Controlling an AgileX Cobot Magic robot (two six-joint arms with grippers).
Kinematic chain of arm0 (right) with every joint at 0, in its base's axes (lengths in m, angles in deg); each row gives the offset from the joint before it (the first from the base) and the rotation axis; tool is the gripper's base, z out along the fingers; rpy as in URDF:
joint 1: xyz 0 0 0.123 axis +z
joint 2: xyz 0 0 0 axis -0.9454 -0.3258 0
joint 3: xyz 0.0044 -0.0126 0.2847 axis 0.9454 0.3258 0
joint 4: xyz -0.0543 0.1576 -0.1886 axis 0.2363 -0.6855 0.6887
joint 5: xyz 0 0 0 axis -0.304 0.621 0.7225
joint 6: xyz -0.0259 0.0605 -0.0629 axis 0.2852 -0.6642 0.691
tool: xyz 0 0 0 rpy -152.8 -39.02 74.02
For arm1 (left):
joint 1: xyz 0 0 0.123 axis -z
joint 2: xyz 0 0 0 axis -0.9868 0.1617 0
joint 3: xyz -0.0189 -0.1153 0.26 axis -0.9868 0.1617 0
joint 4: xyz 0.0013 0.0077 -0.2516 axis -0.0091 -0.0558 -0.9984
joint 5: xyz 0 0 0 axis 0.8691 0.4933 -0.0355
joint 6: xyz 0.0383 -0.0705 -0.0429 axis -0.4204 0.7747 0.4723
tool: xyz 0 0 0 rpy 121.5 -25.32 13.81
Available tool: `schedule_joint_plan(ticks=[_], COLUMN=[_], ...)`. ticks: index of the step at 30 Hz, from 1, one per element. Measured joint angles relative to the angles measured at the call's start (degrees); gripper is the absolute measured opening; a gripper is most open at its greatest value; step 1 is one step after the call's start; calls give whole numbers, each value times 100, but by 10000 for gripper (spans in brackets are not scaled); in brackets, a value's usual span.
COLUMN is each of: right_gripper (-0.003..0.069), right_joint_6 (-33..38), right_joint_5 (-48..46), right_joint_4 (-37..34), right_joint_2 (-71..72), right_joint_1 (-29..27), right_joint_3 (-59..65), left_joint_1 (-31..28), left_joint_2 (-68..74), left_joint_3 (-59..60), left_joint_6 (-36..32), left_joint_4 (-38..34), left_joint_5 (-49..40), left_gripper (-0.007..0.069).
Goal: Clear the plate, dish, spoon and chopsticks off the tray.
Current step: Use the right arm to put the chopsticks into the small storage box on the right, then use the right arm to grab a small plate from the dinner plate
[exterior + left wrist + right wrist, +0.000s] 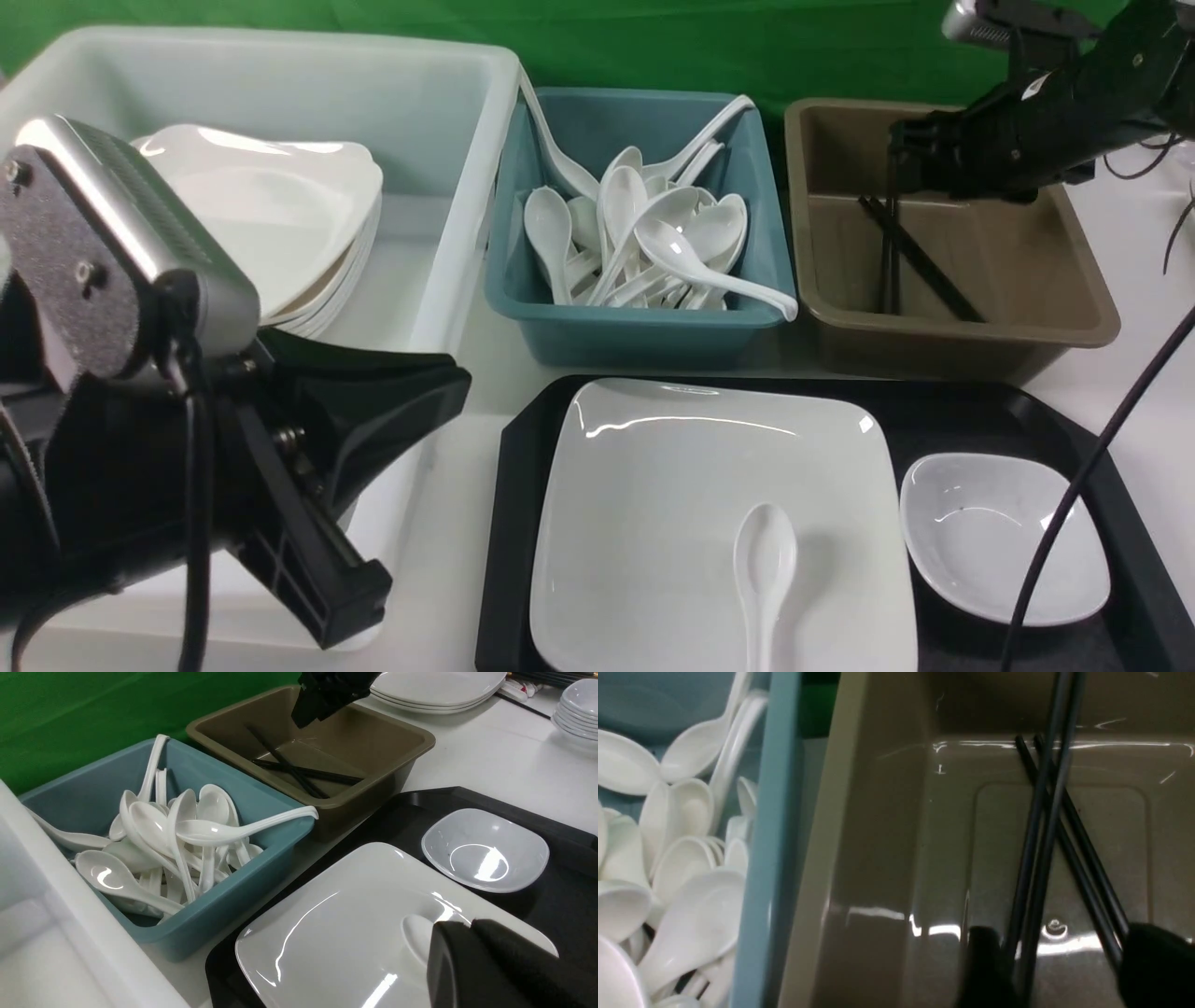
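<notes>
The plate [653,485] lies on the black tray [509,560], with the spoon [764,560] on it, bowl pointing away from me. The dish [990,537] sits on the tray to the plate's right. One pair of chopsticks [889,243] leans at a shallow tilt in the brown bin [1027,327], and a second pair [924,266] lies slanted under it. My right gripper [901,177] is open over the bin; the leaning pair [1041,835] lies below its spread fingers [1057,938]. My left gripper [460,926] is shut and empty, left of the tray [448,387].
A white tub [448,140] at back left holds stacked plates [271,215]. A teal bin [635,331] holds several spoons. In the left wrist view, more plates [439,690] and bowls [579,704] stand beyond the brown bin. A cable [1074,495] crosses the dish.
</notes>
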Motion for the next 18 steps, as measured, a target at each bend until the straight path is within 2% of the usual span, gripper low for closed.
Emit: schedule_joint_plan(ticks=[1, 2, 5, 9, 10, 11, 13, 14, 18], right_gripper=[511, 521, 497, 279, 265, 238, 239, 239, 304], right_joint_6=[7, 16, 114, 604, 632, 833, 1090, 1110, 1513], right_joint_5=[-54, -108, -691, -2433, -2509, -3012, -3531, -3561, -3532], right_joint_4=[0, 5, 157, 891, 925, 1169, 1398, 1412, 1523], right_joint_2=[48, 83, 408, 1237, 1327, 1647, 2155, 2155, 2998], right_joint_1=[0, 0, 0, 179, 199, 369, 726, 761, 1514], right_joint_3=[-23, -28, -34, 137, 192, 454, 1084, 1084, 2697], left_joint_1=[0, 0, 0, 0, 0, 0, 0, 0, 0], left_joint_2=[0, 0, 0, 0, 0, 0, -7, -13, -68], left_joint_3=[0, 0, 0, 0, 0, 0, 0, 0, 0], left_joint_6=[-2, -2, -2, -7, -7, -7, -7, -7, -7], left_joint_4=[23, 45, 207, 281, 281, 286, 303, 303, 291], left_joint_5=[0, -6, -118, -269, -275, -287, -306, -305, -344], left_gripper=[17, 17, 17, 17, 17, 17, 17, 17, 17])
